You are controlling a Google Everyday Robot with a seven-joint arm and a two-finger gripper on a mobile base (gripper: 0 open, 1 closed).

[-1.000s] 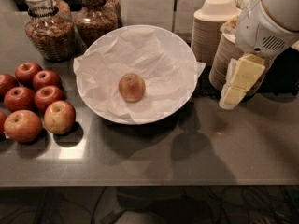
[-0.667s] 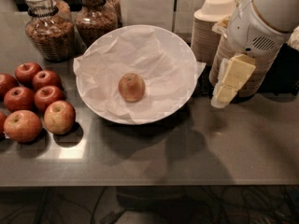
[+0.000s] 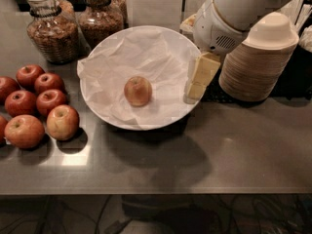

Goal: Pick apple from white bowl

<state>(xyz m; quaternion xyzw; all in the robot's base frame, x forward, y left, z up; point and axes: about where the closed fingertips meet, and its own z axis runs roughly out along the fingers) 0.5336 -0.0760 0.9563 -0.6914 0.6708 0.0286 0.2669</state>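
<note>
The apple [image 3: 138, 90], small, pale yellow-tan with a reddish blush, lies alone near the middle of the white bowl [image 3: 115, 119]. The bowl is wide and shallow, lined with crumpled white paper, and stands on the grey steel counter. My gripper [image 3: 197, 81], cream-coloured under a white arm housing [image 3: 219, 30], hangs over the bowl's right rim. It is to the right of the apple and apart from it, and holds nothing.
A group of darker red and yellow-red apples [image 3: 36, 106] lies at the left of the counter. Two glass jars [image 3: 51, 28] with brown contents stand behind the bowl. A stack of beige paper bowls [image 3: 261, 62] stands at the right, close to the arm. The counter's front edge [image 3: 156, 191] runs below.
My gripper has moved left from beside the stack of paper bowls to over the white bowl's right rim. The apple has not moved.
</note>
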